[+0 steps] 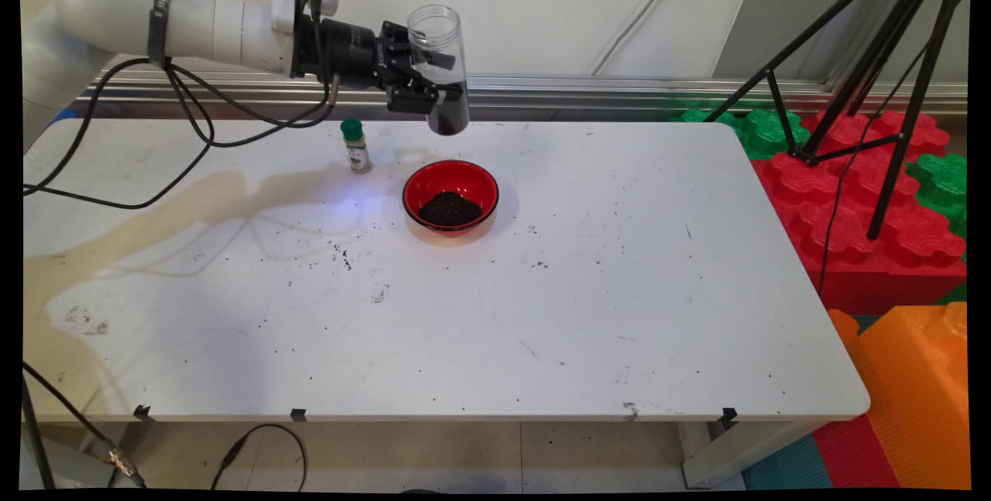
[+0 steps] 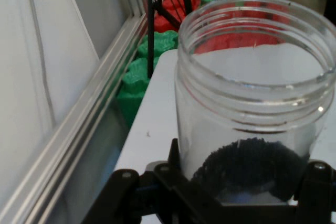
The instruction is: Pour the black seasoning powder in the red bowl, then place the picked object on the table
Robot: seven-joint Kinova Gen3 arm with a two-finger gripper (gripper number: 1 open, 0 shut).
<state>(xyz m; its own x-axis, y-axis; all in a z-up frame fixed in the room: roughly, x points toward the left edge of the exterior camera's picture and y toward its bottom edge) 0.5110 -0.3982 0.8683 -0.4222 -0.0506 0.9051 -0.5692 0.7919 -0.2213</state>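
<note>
Black two-finger gripper (image 1: 433,83) clamped around clear plastic jar (image 1: 439,60), upright, mouth up, held above table so dark granules (image 2: 252,166) sit at bottom. Red bowl (image 1: 450,195) with dark granule heap just below; green-capped spice bottle (image 1: 355,146) beside it on white table (image 1: 619,292).

Label on the small green-capped bottle (image 1: 356,146), at 10 o'clock from the red bowl (image 1: 450,195), is too small to read. In the hand view, the bottom edge cuts off the clear jar's (image 2: 252,103) base and the hand (image 2: 231,192). The tripod (image 1: 875,83) runs off the top edge.
</note>
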